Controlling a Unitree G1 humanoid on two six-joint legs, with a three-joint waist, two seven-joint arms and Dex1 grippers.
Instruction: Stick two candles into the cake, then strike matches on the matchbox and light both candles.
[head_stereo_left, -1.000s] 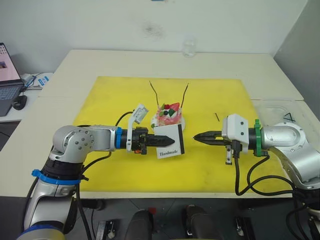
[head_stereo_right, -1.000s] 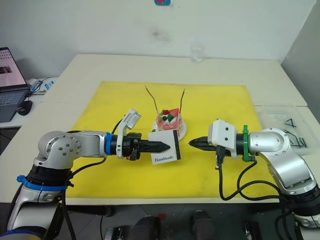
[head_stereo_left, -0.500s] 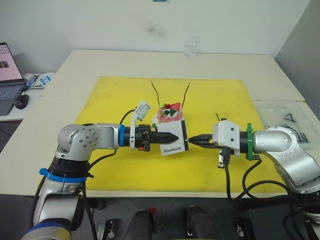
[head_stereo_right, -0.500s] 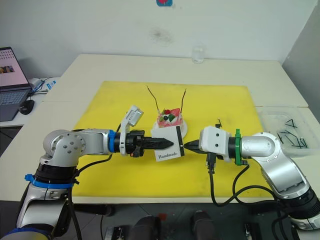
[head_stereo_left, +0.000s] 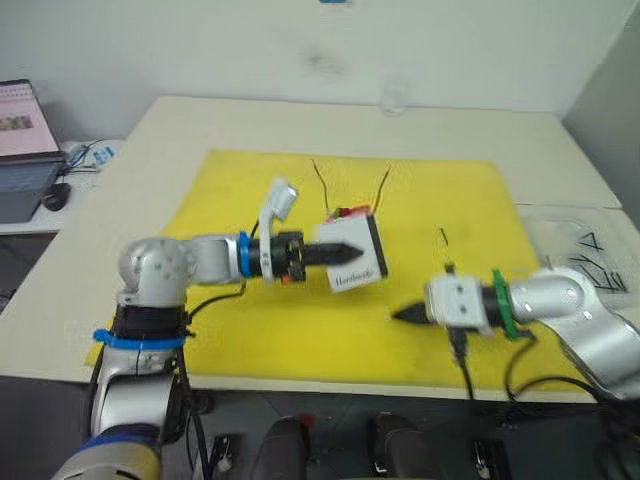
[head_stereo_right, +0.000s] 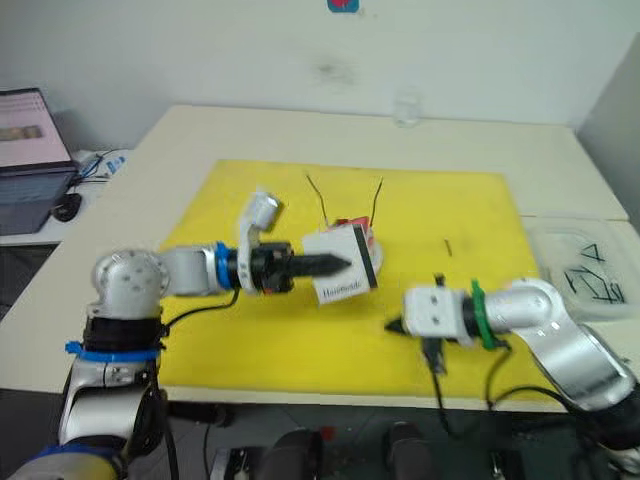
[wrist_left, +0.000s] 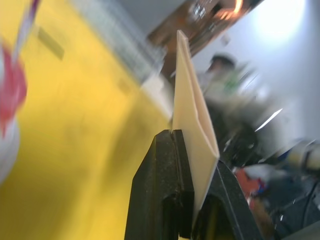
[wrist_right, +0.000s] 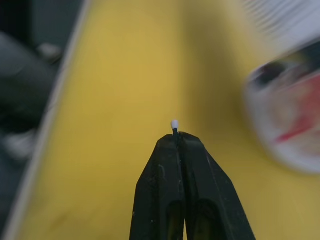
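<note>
My left gripper (head_stereo_left: 350, 250) is shut on the white matchbox (head_stereo_right: 342, 282), held upright above the yellow mat with its black strip (head_stereo_left: 376, 243) facing right. The box's thin edge (wrist_left: 192, 120) rises between the fingers (wrist_left: 162, 165). Behind it stands the pink cake (head_stereo_right: 352, 224), mostly hidden, with two thin candles (head_stereo_right: 318, 196) (head_stereo_right: 377, 198) rising from it. Nearer the front edge, my right gripper (head_stereo_left: 398, 314) is shut on a match whose pale tip (wrist_right: 174, 123) pokes past the fingertips, with no flame. Another match (head_stereo_right: 448, 247) lies on the mat to the right.
The yellow mat (head_stereo_left: 250, 330) covers the middle of a pale table. A clear tray (head_stereo_right: 585, 275) with dark bits sits at the right edge. A laptop (head_stereo_right: 35, 125) and a mouse stand on a side desk at the left. A clear glass (head_stereo_right: 405, 108) is at the back.
My right gripper has pulled back from the matchbox's black strip toward the front of the mat. The left gripper has raised the matchbox slightly. The camera view has also shifted.
</note>
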